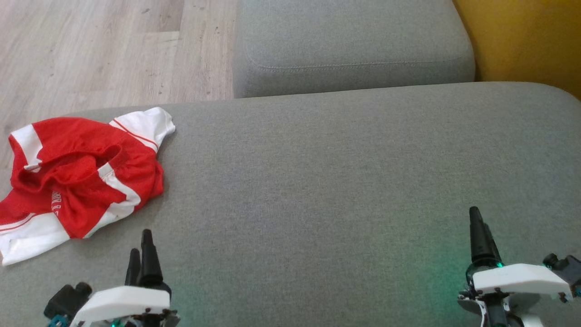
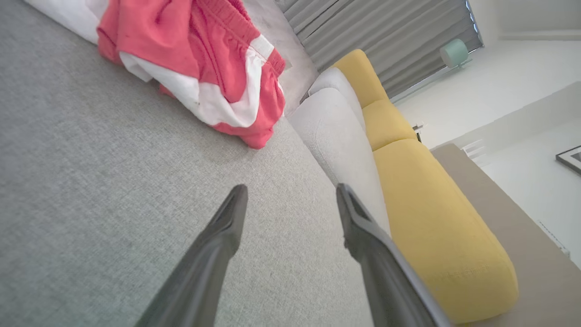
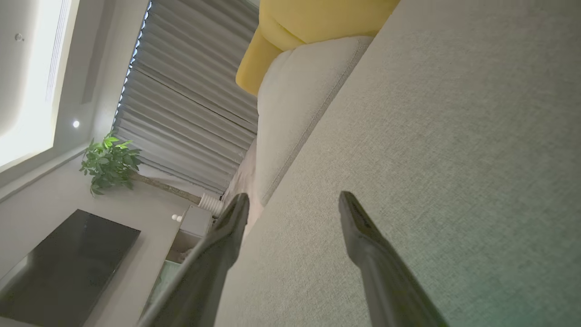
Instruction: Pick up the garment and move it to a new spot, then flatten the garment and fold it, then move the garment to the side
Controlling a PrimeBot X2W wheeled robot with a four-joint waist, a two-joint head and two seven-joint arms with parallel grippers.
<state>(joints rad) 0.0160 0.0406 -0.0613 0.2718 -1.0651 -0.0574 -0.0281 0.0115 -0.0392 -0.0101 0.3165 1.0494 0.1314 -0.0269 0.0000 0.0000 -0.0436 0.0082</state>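
1. The crumpled red-and-white fabric garment (image 1: 81,177) is seen lying bunched on the grey woven-fabric sofa seat (image 1: 340,181). It is just ahead of the left fingers (image 2: 227,227) and to their outer side, and well apart from the right fingers (image 3: 363,236).
2. Both pairs of fingers are held spread wide with nothing between them. They are raised a little above the seat, and neither is touching the cloth.
3. The first step, picking the garment up, is judged not yet begun. The bare stretch of seat between the two pairs of fingers is judged the natural new spot.
4. The grasp is best made by the left fingers, which are the nearer. A raised ridge, such as the gathered red waistband nearest their tips, should be straddled rather than a flat patch.
5. The fingers should be lowered until the fold is well between them, but stopped short of the seat, so that the upholstery is not pinched with the cloth.
6. Several layers should be taken at once, since thin slippery fabric is likely to slide out of a shallow nip.
7. The garment should be lifted clear before it is carried inward, so that trailing hems are not dragged and twisted.
8. How far the outer edge hangs past the seat cannot be told.
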